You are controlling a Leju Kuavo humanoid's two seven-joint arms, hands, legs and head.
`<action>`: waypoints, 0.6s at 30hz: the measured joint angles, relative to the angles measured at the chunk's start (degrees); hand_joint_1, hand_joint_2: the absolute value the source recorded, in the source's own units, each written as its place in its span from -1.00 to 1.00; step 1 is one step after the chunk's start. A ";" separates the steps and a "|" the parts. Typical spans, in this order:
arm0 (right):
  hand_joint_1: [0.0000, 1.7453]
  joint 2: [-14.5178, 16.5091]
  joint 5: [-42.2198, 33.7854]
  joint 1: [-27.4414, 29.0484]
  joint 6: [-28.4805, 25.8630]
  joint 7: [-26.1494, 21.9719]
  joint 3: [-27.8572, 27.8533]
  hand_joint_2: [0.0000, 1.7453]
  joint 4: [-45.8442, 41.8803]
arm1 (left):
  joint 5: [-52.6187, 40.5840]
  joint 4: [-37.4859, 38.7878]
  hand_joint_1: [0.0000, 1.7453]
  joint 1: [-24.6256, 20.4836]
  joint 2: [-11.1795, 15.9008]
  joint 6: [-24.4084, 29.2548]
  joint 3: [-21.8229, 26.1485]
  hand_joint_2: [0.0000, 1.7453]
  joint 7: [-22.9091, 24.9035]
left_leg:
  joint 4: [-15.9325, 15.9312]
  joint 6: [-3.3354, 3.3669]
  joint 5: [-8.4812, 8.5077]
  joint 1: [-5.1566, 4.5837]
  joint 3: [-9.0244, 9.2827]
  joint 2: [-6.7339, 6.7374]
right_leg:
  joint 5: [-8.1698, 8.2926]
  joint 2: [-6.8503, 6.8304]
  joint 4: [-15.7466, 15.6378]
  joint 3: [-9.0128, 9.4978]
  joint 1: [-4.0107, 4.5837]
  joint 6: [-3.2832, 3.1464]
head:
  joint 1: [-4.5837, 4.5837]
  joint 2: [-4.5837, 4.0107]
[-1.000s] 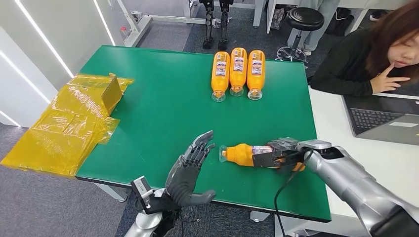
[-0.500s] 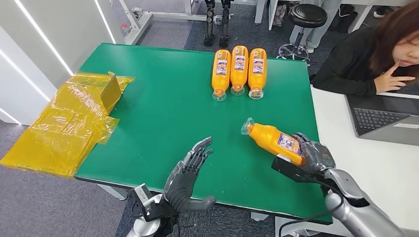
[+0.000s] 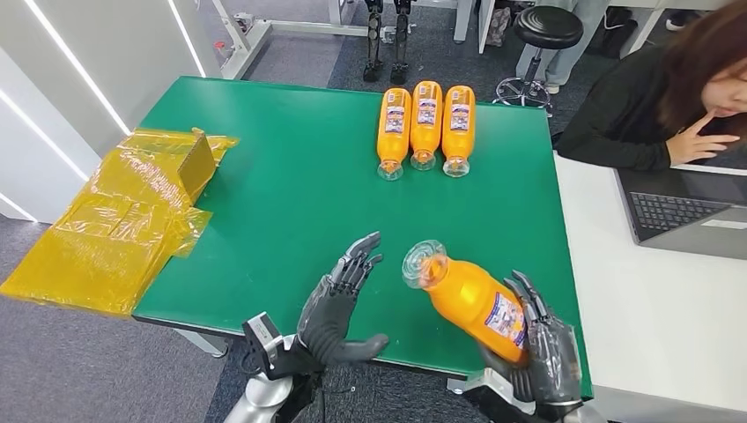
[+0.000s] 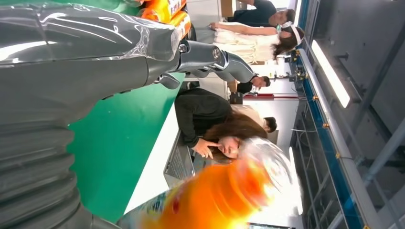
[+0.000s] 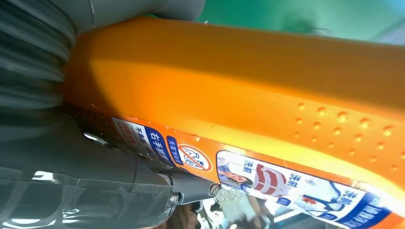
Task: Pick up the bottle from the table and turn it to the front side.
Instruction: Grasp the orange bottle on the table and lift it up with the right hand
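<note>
Right now the right hand (image 3: 542, 352) has its fingers wrapped around the lower body of the orange bottle (image 3: 471, 300), holding it tilted above the near edge of the green table (image 3: 282, 194), clear cap toward the empty left hand (image 3: 335, 308), fingers spread open.

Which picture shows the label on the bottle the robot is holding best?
The right wrist view: the label on the orange bottle is close and sharp. In the head view the right hand holds the bottle, its label small. In the left wrist view the bottle is a blur.
</note>
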 joint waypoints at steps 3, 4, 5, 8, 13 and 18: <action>1.00 3.68 3.44 2.18 -2.85 0.77 2.05 1.00 -0.40 | 0.59 2.18 -1.00 -1.25 -0.89 -1.07 0.32 1.00 0.00 | 0.00 0.00 0.00 0.00 0.01 0.02 | 0.00 0.02 0.00 0.00 0.00 0.00 | 0.00 0.00; 1.00 4.82 4.74 2.76 -3.33 1.46 2.86 1.00 -0.40 | 0.75 2.86 -1.00 -1.62 -1.15 -1.58 0.38 1.00 0.00 | 0.00 0.00 0.01 0.00 0.01 0.02 | 0.00 0.03 0.01 0.00 0.00 0.00 | 0.00 0.00; 1.00 5.86 5.92 3.26 -3.54 2.27 3.62 1.00 -0.40 | 1.03 3.50 -1.00 -1.97 -1.37 -2.26 0.40 1.00 0.00 | 0.00 0.00 0.01 0.00 0.01 0.04 | 0.00 0.05 0.01 0.00 0.00 -0.01 | 0.00 0.00; 1.00 8.81 8.61 3.96 -3.20 5.06 5.59 1.00 -0.40 | 3.90 5.39 -1.00 -2.85 -1.85 -7.61 0.45 1.00 0.33 | 0.00 -0.01 0.01 0.00 0.02 0.12 | 0.01 0.13 0.01 -0.01 0.00 -0.01 | 0.00 0.00; 1.00 12.22 10.80 4.01 -2.36 7.65 7.72 1.00 -0.40 | 9.21 6.02 -1.00 -3.16 -2.14 -16.11 0.47 1.00 2.91 | 0.00 0.00 0.01 -0.01 0.04 0.17 | 0.01 0.16 0.01 -0.03 -0.02 -0.01 | 0.01 0.00; 1.00 13.02 11.13 4.03 -2.08 7.94 7.98 1.00 -0.36 | 13.55 6.02 -1.00 -3.68 -2.15 -20.13 0.45 1.00 5.83 | 0.02 0.00 0.01 -0.03 0.03 0.17 | 0.01 0.16 0.00 -0.03 -0.05 0.00 | 0.00 0.00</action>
